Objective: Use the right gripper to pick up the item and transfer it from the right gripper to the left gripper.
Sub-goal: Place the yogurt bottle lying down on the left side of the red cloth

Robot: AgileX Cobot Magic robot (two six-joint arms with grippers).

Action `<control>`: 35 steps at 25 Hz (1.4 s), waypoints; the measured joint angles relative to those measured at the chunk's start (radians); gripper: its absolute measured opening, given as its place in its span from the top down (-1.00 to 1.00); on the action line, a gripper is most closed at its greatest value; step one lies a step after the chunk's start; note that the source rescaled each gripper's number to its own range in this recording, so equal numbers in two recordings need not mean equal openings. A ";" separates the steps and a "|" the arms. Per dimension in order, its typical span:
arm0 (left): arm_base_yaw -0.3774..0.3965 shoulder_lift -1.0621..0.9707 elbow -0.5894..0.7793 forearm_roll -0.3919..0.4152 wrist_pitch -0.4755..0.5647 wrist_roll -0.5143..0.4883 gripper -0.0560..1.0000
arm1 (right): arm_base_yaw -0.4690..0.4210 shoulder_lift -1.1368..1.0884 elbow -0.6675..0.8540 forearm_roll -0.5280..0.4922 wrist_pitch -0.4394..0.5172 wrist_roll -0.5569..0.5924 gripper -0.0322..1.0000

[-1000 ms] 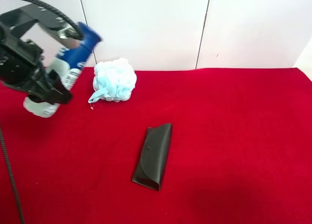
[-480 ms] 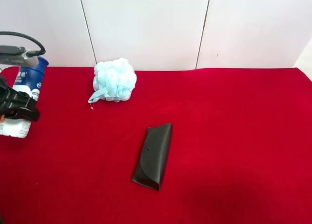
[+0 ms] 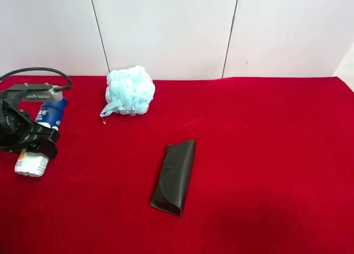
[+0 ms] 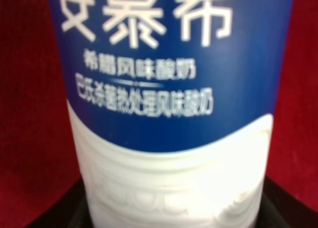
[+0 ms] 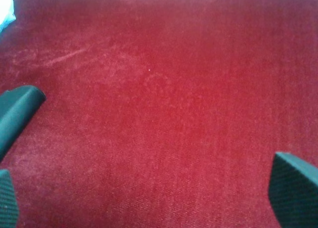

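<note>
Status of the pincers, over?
Left pincer shut on small blue-and-white bottle. Right pincer open, empty. Light blue mesh sponge, flat black case lie apart.

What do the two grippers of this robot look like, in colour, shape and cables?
The left gripper is a black claw joined to a light grey block with small screws; a black ribbed cable loops over that block. Of the right gripper only the fingers show: dark, nearly black with a green tint, blunt-ended, with a fine dotted texture. I can read no markings on either.
</note>
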 joint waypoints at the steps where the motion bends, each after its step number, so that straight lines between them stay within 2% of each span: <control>1: 0.000 0.013 0.000 -0.002 -0.007 -0.004 0.67 | 0.000 0.000 0.000 0.000 0.000 0.000 -1.00; 9: 0.001 0.086 0.000 -0.068 -0.065 -0.010 0.67 | 0.000 0.000 0.000 0.000 0.000 0.000 -1.00; 23: 0.001 0.089 0.000 -0.080 -0.088 -0.010 0.66 | 0.000 0.000 0.000 0.000 0.000 0.000 -1.00; 24: 0.001 0.090 0.000 -0.081 -0.088 -0.010 0.49 | 0.000 0.000 0.000 0.000 0.000 0.000 -1.00; 25: 0.001 0.091 0.000 -0.083 -0.089 -0.012 0.22 | 0.000 0.000 0.000 0.000 0.000 0.000 -1.00; 26: 0.001 0.091 0.000 -0.085 -0.089 -0.015 -0.21 | 0.000 0.000 0.000 0.000 0.000 0.000 -1.00; 27: 0.001 0.091 0.000 -0.085 -0.088 -0.019 -0.55 | 0.000 0.000 0.000 0.000 0.000 0.000 -1.00; 28: 0.001 0.091 0.000 -0.085 -0.088 -0.018 -0.75 | 0.000 0.000 0.000 0.000 0.000 0.000 -1.00; 31: 0.001 0.091 0.000 -0.085 -0.091 -0.018 -0.95 | 0.000 0.000 0.000 0.000 0.000 0.000 -1.00; 35: 0.001 0.093 0.000 -0.085 -0.091 -0.018 -0.99 | 0.000 0.000 0.000 0.000 0.000 0.000 -1.00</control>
